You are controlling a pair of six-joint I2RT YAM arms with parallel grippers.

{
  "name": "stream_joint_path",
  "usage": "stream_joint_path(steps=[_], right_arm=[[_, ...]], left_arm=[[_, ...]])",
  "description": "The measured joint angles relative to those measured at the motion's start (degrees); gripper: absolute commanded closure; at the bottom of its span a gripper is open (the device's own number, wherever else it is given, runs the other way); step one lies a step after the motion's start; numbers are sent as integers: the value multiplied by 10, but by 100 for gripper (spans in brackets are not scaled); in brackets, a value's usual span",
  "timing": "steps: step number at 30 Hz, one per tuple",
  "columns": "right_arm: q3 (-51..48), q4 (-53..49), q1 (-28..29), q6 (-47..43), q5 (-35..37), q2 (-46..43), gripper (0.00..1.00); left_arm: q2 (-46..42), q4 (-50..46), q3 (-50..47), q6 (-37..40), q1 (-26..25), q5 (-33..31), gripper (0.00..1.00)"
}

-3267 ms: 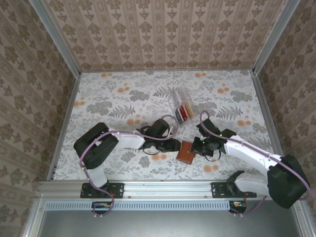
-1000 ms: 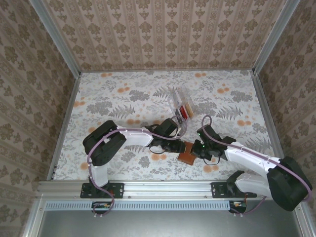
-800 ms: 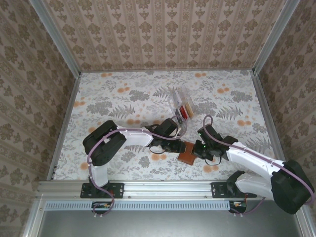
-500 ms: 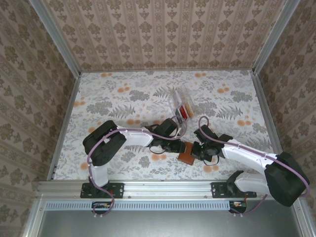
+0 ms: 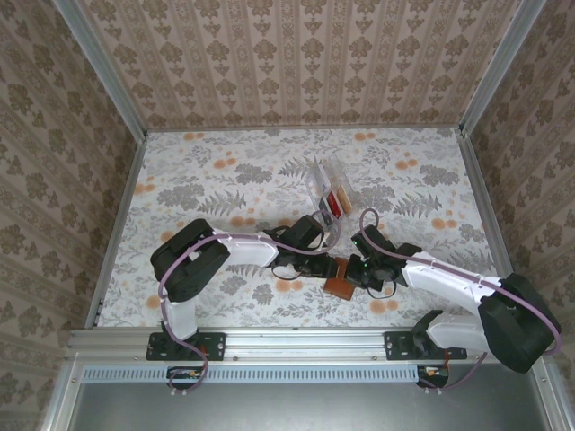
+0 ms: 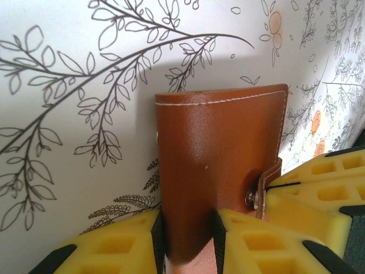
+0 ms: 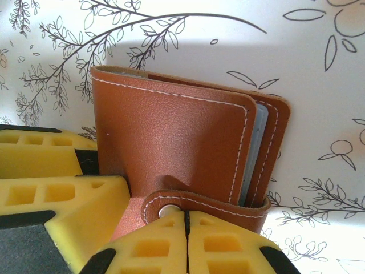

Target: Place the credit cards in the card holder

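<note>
Left pincer (image 6: 188, 221), its yellow foam fingers part open, grasps one end of the card holder (image 6: 219, 154), a folded wallet of grained brown leather with pale stitching, near the front edge of the counter (image 5: 207, 180). Right pincer (image 7: 185, 220) is clenched on the wallet's snap tab (image 7: 217, 205), which has a metal stud. Farther back, the credit cards (image 5: 332, 203), red-orange and dark, stand in a clear plastic box (image 5: 319, 180). The counter has a white floral cover; patterned beige wallpaper lines the walls.
</note>
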Motion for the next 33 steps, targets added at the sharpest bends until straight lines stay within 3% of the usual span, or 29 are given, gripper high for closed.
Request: stream_joint_path(steps=[6,24,33], right_arm=[[19,-17,-6,0,-7,25,95],[235,-246,-11,-24,-12,238,97],[287,-299,-7,-14,-4,291,98]], left_arm=[[0,4,-3,0,0,0,72],[-9,63,-37,-5,1,2,74],[-14,101,-58,-11,2,3,76]])
